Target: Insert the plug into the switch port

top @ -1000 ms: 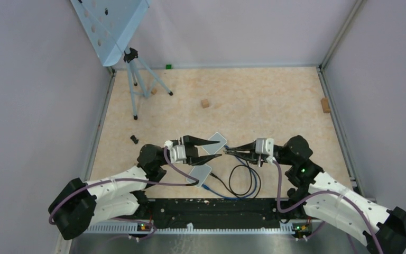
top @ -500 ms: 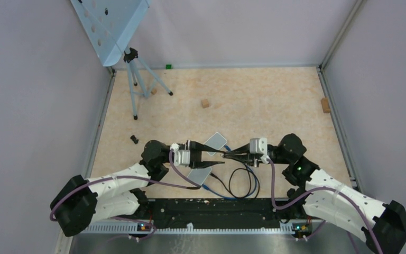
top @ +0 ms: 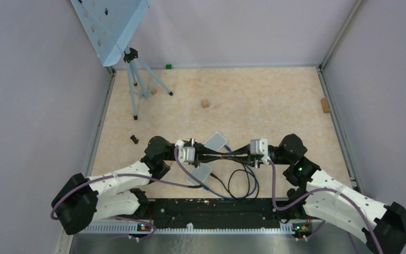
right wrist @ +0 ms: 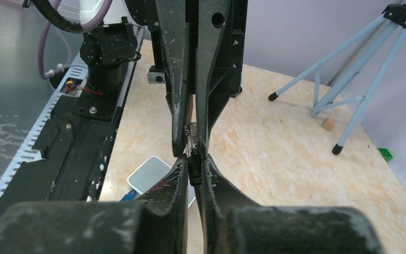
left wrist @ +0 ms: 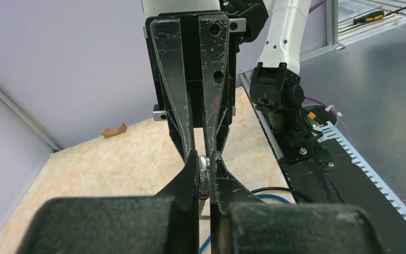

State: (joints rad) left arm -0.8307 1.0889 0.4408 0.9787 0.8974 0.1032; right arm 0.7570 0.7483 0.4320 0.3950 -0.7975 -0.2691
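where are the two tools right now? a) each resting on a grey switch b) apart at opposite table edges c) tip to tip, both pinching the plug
c, the left tool and right tool meet tip to tip, both closed on the plug

Scuffed matt-black fingers (left wrist: 175,79) — plug (left wrist: 204,162) perhaps clear plastic; table (top: 254,100) pale speckled chipboard.

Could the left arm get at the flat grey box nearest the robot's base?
Probably yes: the flat grey box lies uncovered right beside the left gripper. But that gripper is shut on the small clear plug, pinched by the right gripper too, so it must let go first.
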